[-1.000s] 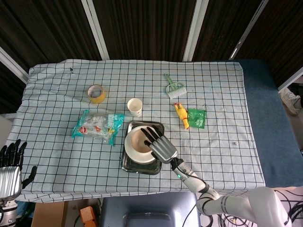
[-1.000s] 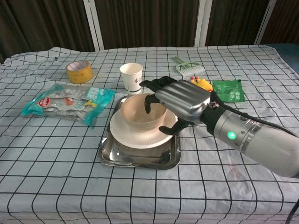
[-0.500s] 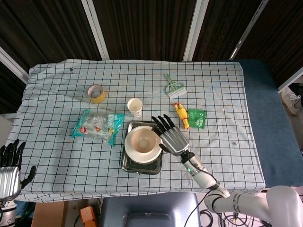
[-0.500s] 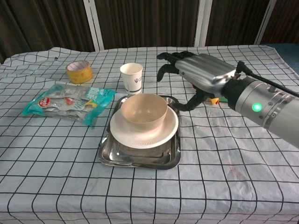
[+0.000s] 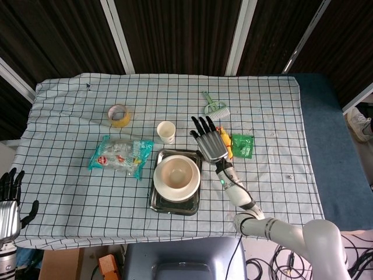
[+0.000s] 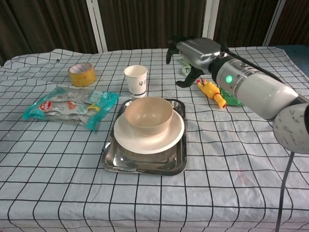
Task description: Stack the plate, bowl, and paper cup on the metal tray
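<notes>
A beige bowl (image 5: pixel 176 172) (image 6: pixel 149 115) sits in a white plate (image 5: pixel 161 186) (image 6: pixel 148 140), and the plate rests on the metal tray (image 5: pixel 157 205) (image 6: pixel 140 166) near the table's front middle. The white paper cup (image 5: pixel 166 132) (image 6: pixel 135 79) stands upright just behind the tray's far left corner. My right hand (image 5: pixel 207 138) (image 6: pixel 193 52) hovers open above the cloth, right of the cup and behind the tray, holding nothing. My left hand (image 5: pixel 8 201) is at the table's front left corner, off the cloth, fingers apart and empty.
A roll of yellow tape (image 5: pixel 119 115) (image 6: pixel 80 74) and a snack bag (image 5: pixel 120 155) (image 6: pixel 70 107) lie left of the tray. A yellow rubber chicken (image 5: pixel 224 144) (image 6: pixel 211 92), a green packet (image 5: pixel 242 145) and a small green brush (image 5: pixel 213 107) lie on the right.
My right hand has let go of the bowl, lifted off it and moved back and right, away from the tray. The bowl stays on the plate.
</notes>
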Available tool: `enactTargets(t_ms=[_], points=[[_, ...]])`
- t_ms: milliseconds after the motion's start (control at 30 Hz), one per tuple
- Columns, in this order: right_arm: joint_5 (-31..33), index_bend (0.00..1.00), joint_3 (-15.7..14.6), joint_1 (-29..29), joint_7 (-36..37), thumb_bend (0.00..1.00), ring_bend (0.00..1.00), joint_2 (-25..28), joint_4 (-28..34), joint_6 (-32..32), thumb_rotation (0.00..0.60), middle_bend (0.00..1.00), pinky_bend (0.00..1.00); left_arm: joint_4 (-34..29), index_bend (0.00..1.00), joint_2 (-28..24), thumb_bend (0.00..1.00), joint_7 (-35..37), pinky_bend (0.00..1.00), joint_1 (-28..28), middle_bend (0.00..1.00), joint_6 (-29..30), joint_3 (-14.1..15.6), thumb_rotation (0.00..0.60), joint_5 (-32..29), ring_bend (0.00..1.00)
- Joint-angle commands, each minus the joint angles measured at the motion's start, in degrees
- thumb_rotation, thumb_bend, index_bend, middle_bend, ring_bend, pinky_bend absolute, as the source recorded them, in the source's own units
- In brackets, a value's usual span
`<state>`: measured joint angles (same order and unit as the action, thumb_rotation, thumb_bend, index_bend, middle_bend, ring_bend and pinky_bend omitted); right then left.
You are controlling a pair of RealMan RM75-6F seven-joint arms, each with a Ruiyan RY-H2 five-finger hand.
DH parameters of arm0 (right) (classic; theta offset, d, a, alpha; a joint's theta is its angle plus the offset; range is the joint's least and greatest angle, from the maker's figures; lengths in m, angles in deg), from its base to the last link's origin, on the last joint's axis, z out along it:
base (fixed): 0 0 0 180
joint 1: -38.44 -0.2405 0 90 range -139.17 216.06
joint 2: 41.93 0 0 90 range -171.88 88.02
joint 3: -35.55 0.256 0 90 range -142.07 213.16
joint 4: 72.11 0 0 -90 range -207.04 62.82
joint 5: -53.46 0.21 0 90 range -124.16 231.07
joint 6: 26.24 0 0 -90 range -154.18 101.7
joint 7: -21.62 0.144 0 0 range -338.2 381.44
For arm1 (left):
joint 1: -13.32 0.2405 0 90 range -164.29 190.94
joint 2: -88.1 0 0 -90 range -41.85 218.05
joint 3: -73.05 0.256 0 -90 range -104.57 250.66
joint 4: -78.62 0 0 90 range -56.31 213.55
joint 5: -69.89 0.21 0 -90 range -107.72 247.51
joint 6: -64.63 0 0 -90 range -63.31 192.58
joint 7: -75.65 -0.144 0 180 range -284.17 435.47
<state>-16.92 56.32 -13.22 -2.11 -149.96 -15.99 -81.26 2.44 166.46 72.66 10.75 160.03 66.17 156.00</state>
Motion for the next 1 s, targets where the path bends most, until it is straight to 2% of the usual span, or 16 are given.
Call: enactTargets(t_ms=[33, 267, 533, 667, 867, 1000], points=[[2.8, 0.3, 3.4, -6.1, 1.8, 0.21, 0.0, -6.7, -10.7, 2.9, 0.6, 0.0, 0.0, 0.1, 0.0, -0.2, 0.35, 0.4, 0.0, 0.1, 0.0, -0.3, -0.1, 0.6, -0.5, 0.0], [3.7, 0.25, 5.7, -14.2, 4.6, 0.21, 0.0, -15.3, -23.7, 4.6, 0.6, 0.0, 0.0, 0.1, 0.0, -0.6, 0.35, 0.8, 0.0, -0.1, 0.0, -1.2, -0.9, 0.6, -2.1, 0.0], [4.3, 0.36, 6.5, -21.2, 5.7, 0.21, 0.0, -21.9, -35.4, 7.9, 0.6, 0.0, 0.0, 0.1, 0.0, -1.2, 0.35, 1.9, 0.0, 0.1, 0.0, -1.8, -1.6, 0.6, -3.7, 0.0], [6.0, 0.39, 5.7, -21.9, 4.7, 0.21, 0.0, -22.0, -36.2, 10.0, 0.6, 0.0, 0.0, 0.0, 0.0, -1.5, 0.35, 2.3, 0.0, 0.1, 0.0, -1.9, -1.7, 0.6, -4.1, 0.0], [8.6, 0.41, 5.1, -22.5, 4.0, 0.21, 0.0, -22.0, -36.9, 9.8, 0.6, 0.0, 0.0, -0.1, 0.0, -1.6, 0.36, 2.5, 0.0, 0.3, 0.0, -1.5, -1.7, 0.6, -3.9, 0.0], [9.7, 0.47, 4.8, -22.9, 4.0, 0.21, 0.0, -22.0, -37.9, 9.9, 0.6, 0.0, 0.0, 0.0, 0.0, -1.6, 0.36, 2.6, 0.0, 0.2, 0.0, -1.7, -1.8, 0.6, -4.2, 0.0]])
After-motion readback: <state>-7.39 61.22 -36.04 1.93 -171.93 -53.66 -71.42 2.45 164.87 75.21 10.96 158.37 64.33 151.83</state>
